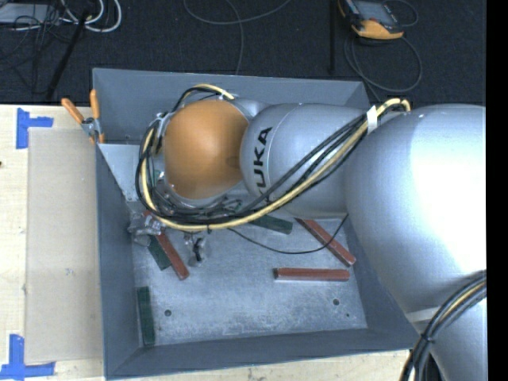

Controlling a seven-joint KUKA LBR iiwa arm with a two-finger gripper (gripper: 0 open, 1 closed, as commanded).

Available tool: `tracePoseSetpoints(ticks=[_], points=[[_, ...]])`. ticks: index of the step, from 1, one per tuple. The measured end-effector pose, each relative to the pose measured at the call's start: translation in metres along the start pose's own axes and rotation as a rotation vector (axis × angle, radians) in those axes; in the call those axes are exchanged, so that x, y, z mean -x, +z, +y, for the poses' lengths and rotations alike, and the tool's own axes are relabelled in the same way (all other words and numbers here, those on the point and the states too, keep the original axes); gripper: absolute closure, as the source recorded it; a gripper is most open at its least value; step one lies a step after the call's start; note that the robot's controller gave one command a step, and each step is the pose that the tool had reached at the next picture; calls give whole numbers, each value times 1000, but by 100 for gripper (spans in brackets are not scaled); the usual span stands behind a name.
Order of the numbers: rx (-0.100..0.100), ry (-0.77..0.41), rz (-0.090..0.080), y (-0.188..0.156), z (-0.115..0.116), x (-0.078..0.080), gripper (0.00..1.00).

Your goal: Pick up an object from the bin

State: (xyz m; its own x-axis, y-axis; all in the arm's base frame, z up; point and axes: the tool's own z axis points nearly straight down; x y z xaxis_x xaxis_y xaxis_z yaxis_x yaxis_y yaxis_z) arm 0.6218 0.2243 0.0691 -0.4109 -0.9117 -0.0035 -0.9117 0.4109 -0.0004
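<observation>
Gripper (194,247) (whether spread or closed cannot be told) hangs just beside a red-brown stick (175,262), which lies diagonally at its view-left side.

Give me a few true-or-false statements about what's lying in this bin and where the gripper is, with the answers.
1. A red-brown bar lies level on the bin floor, right of centre. True.
2. A dark green bar lies along the bin's left wall. True.
3. The gripper is over the bin's right side. False: it is over the left side, beside a slanted bar, also red-brown.
4. The arm reaches in from the view's left. False: it comes in from the right.
</observation>
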Motion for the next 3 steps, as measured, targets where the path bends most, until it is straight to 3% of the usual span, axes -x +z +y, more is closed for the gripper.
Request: tracePoseSetpoints(ticks=[1, 2, 3], points=[[1, -372, 1, -1, 8, -5, 0], [0, -368, -3, -3, 7, -4, 100], [0, -364, -1, -27, 7, -3, 100]])
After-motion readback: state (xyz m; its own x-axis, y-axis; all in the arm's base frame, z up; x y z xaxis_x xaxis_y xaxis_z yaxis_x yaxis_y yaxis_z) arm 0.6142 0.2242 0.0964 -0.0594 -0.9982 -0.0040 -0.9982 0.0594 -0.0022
